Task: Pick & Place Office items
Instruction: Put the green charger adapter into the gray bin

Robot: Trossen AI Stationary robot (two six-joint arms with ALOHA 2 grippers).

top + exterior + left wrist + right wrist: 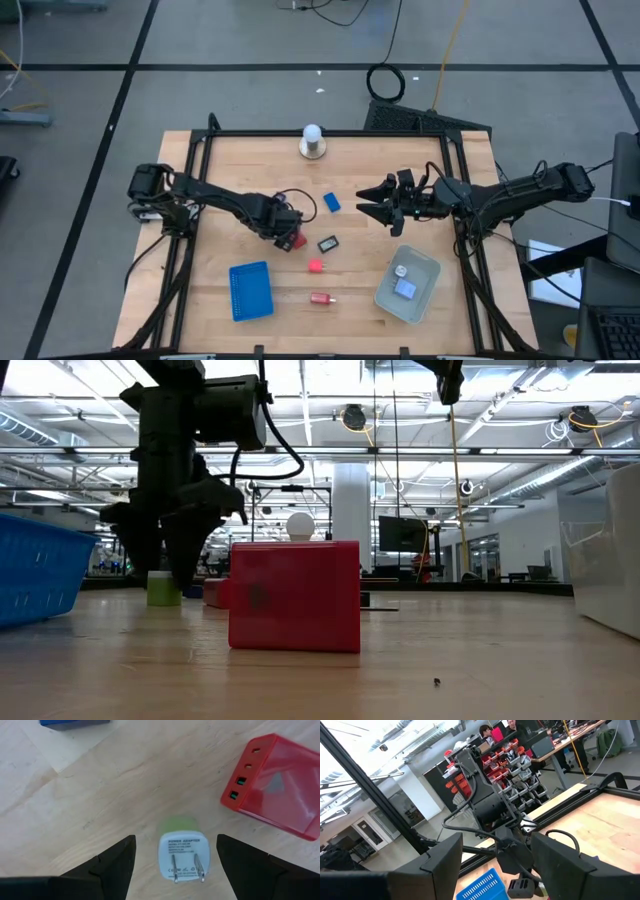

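Pale butcher-block wood (pixel 220 220) forms the tabletop, grained and matte. Left gripper (pixel 175 865) reaches low toward centre, fingers spread wide either side of one small plug adapter (pixel 182 855), green-bodied with a white face and two metal prongs, untouched; a glossy red charger block (pixel 275 782) with four ports lies at its 2 o'clock. Right gripper (pixel 372 200) hovers at the table's 3 o'clock, fingers wide, empty. One blue block (pixel 331 202), one black rectangle (pixel 328 243), two small red pieces (pixel 316 266) lie centrally.
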